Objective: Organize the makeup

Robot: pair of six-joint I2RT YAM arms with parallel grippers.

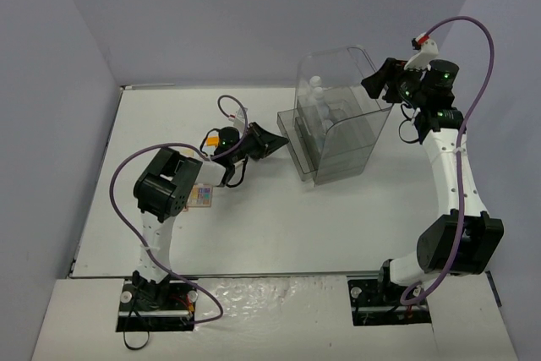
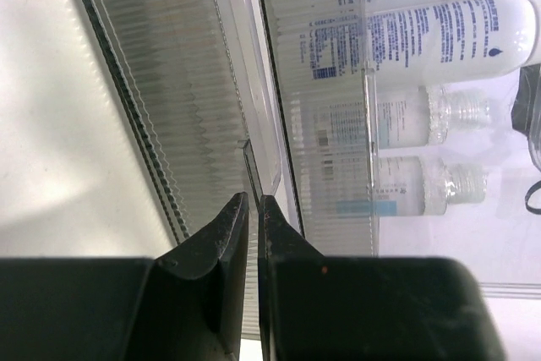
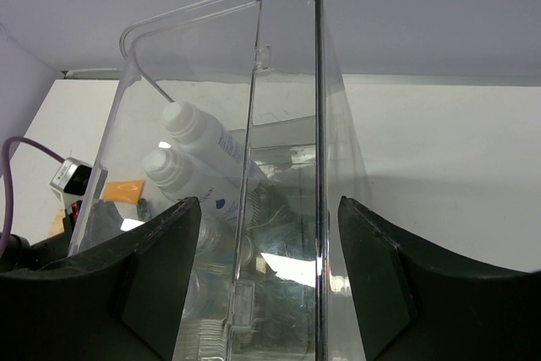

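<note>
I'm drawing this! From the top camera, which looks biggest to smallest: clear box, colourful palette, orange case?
1. clear box
2. colourful palette
3. orange case
The last two are partly hidden by the left arm, so their order is unsure.

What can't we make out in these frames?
Multicolour eyeshadow palette: top view, half under the left elbow.
Orange flat case: top view, mostly behind the left wrist.
White bottles' label text: left wrist view, blurred through the large clear plastic case's ribbed wall.
Left tool: left wrist view, fingertips hide whether it pinches the clear drawer's edge.
</note>
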